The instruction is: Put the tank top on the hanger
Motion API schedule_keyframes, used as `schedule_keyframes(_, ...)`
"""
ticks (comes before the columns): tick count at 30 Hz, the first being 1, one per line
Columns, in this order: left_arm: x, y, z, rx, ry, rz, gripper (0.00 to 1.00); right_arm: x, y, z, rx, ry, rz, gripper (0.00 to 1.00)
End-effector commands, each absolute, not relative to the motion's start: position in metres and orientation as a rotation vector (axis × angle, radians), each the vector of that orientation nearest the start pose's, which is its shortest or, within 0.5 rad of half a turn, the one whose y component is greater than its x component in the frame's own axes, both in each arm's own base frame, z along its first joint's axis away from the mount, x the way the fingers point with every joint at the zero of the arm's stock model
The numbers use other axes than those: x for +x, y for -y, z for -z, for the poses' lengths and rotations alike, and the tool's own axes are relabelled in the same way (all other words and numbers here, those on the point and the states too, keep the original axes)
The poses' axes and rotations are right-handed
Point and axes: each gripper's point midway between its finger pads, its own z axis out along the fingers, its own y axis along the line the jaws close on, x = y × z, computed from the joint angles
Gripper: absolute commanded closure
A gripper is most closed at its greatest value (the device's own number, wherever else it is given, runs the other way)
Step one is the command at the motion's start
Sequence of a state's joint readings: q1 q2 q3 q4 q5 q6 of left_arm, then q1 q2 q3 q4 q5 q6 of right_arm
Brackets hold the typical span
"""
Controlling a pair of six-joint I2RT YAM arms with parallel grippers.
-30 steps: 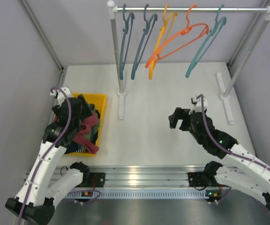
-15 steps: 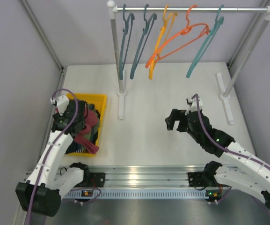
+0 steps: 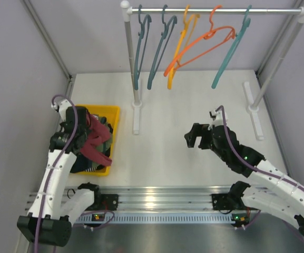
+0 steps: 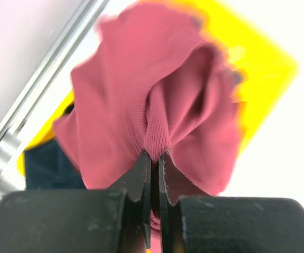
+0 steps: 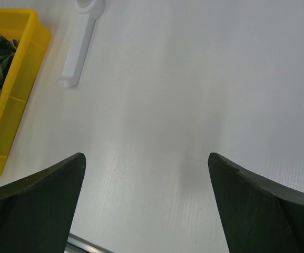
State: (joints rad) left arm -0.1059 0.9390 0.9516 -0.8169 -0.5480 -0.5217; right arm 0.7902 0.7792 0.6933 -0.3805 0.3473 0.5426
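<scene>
While the left fingers [image 4: 139, 182] pinch a fold of the tank top [image 4: 120, 105] above the yellow bin [image 3: 115, 118], the right fingers [image 5: 36, 200] stand spread over the desk [image 3: 162, 137], well apart from the hanger [image 3: 232, 52] on the rail [image 3: 278, 10].

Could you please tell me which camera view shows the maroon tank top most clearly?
The left wrist view: the tank top fills the frame, with a fold pinched in the shut left claw. The top external view shows it small, above the yellow bin. The right wrist view shows only part of the bin.
</scene>
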Motion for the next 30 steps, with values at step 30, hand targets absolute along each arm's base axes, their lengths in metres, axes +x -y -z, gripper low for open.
schedule_keyframes(30,0.233,0.150,-0.305,-0.164,-2.090,0.542,1.00,0.178,-0.391,-0.306,-0.698,-1.562,-0.815,0.00)
